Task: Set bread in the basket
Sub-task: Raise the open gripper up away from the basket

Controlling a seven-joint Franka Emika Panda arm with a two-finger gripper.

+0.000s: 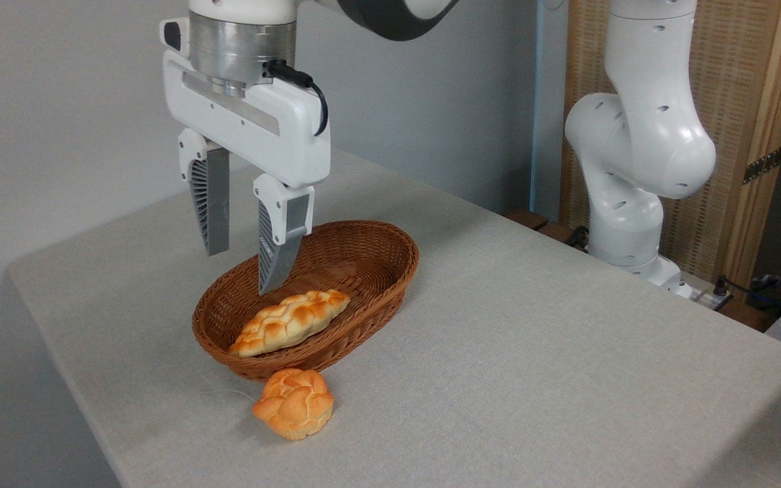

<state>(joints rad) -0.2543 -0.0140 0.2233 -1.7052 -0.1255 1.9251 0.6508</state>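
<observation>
Camera view showed the bread (290,322) lying inside the basket (390,278). Fingers (209,203) stood wide and empty above it. Bread appeared light, soft; grip across mid-length.

bright, even light | soft shadows — faint | sharp focus — no glare
</observation>
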